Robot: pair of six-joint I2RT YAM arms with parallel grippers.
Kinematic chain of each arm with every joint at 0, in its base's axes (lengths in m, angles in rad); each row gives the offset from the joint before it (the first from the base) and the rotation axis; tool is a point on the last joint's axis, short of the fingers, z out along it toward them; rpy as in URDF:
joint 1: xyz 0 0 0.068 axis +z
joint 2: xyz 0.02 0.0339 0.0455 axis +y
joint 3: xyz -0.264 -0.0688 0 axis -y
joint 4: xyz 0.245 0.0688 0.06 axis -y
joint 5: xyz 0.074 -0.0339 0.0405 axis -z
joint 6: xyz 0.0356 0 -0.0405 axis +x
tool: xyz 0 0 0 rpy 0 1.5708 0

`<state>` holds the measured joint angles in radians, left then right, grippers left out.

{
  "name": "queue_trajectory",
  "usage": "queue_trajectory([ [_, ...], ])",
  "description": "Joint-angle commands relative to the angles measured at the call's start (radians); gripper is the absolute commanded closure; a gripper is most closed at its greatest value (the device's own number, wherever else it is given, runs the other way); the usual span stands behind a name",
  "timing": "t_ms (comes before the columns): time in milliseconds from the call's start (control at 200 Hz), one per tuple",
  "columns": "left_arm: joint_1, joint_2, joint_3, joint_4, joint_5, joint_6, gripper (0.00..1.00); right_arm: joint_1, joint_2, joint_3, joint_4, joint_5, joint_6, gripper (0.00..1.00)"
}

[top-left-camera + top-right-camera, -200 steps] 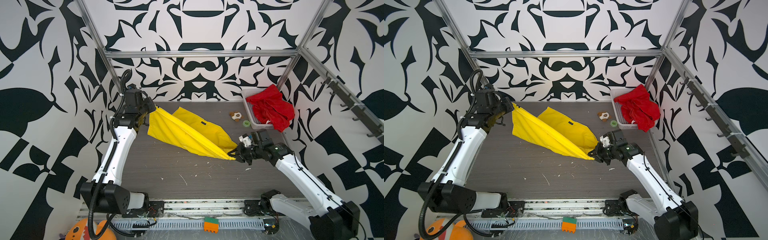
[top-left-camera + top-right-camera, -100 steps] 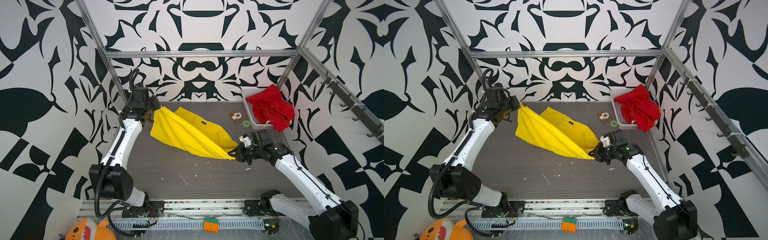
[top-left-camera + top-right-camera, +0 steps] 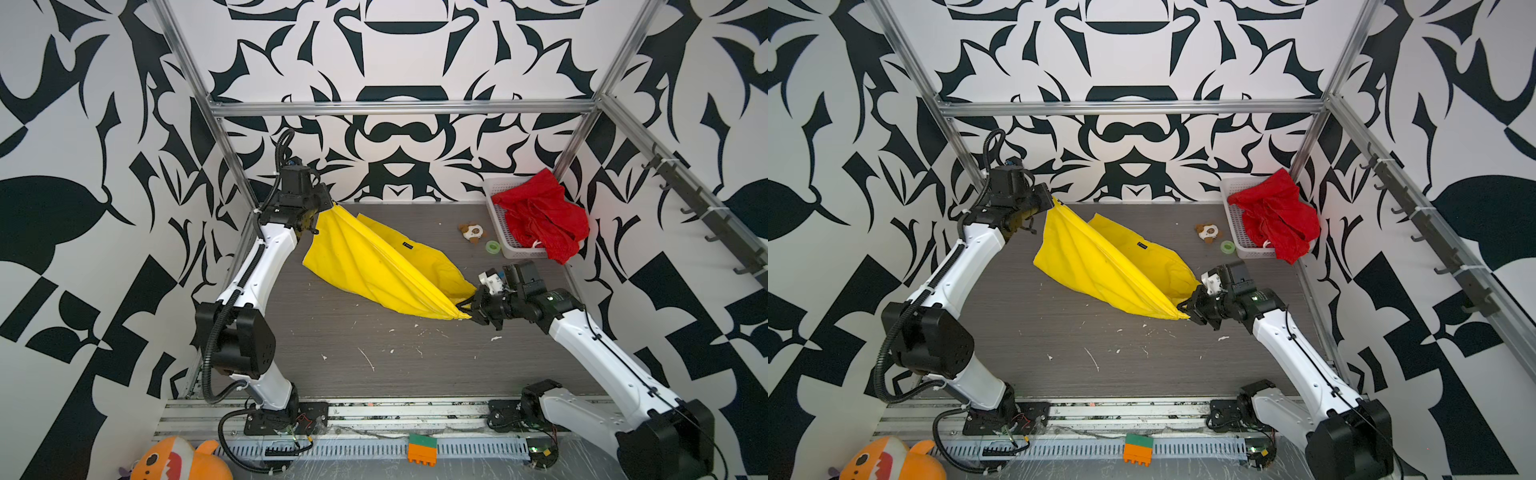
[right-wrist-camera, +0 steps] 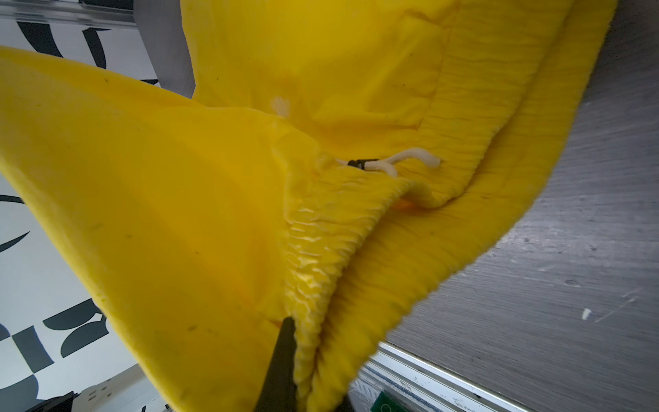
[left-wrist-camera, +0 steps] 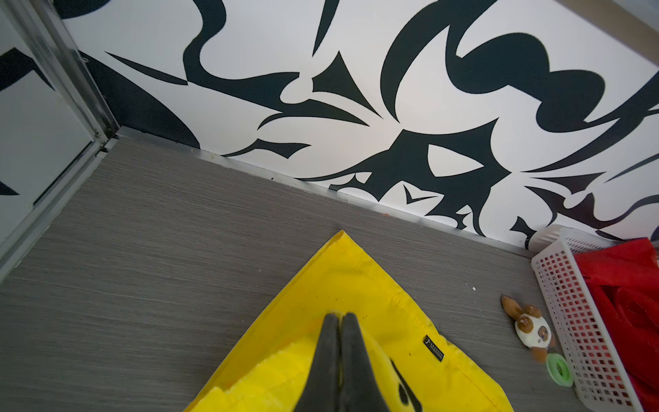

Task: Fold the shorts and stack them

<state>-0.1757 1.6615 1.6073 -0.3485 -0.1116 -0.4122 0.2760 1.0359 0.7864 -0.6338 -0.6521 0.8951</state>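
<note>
Yellow thin-fabric shorts [image 3: 374, 266] with small dark label: strung taut between both arms, long axis diagonal from far-left corner of grey wood-grain tabletop [image 3: 374, 357] toward right edge, loose leg sagging onto surface. Left gripper [image 3: 326, 208] raised at far-left end, clamped tight on fabric edge; right gripper [image 3: 467, 309] low near right edge, pinched closed on ribbed waistband [image 4: 321, 249]. Probably spreading the shorts: next, both ends to be lowered onto tabletop and let go, left arm nearer far end. White plastic mesh basket [image 3: 505, 241] in far-right corner, holding crumpled red shorts [image 3: 540, 212], part spilling over rim. Beside basket, outside it: small brown-and-white plush toy [image 3: 471, 232], green ring [image 3: 493, 247].
</note>
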Motion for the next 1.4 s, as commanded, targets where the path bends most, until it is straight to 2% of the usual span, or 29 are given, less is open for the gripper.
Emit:
queue_trajectory([
  [0, 0.025, 0.035, 0.066, 0.106, -0.103, 0.015, 1.0, -0.011, 0.003, -0.022, -0.089, -0.001, -0.021, 1.0],
  [765, 0.01, 0.253, 0.222, 0.089, -0.116, 0.023, 1.0, -0.061, 0.076, -0.036, -0.039, -0.042, -0.038, 1.0],
  [1390, -0.017, 0.511, 0.414, 0.049, -0.117, 0.026, 1.0, -0.146, 0.254, -0.046, 0.058, -0.119, -0.072, 1.0],
])
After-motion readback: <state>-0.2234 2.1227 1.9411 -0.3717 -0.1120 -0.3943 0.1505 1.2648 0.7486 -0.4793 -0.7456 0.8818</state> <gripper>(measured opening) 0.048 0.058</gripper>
